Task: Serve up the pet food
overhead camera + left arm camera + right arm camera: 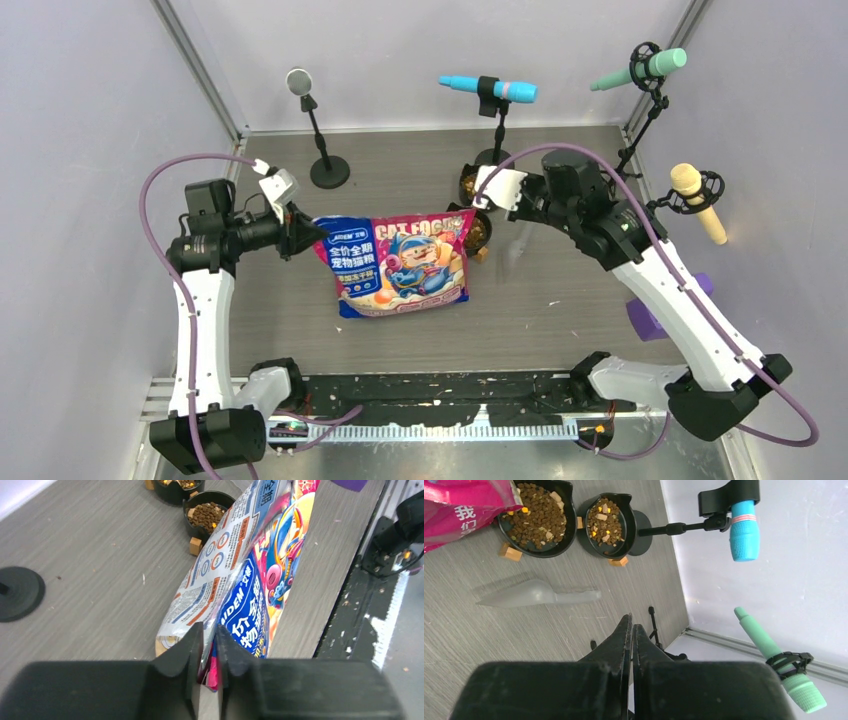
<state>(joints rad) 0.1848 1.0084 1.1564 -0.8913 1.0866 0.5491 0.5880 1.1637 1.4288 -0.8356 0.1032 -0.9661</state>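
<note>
- Kibble (pixel 536 517) is filling both bowls (pixel 566 545) near the surface's far edge; serving is looking done.
- Left pincer (pixel 210 645) is clamping the pet food bag (pixel 400 262) mid-surface; release is pending.
- Right pincer (pixel 631 625) is moving clenched, empty.

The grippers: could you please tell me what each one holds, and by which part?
The left gripper pinches the glossy pink-and-blue printed pet food bag by its corner nearest that arm; the right gripper is shut, empty.
</note>
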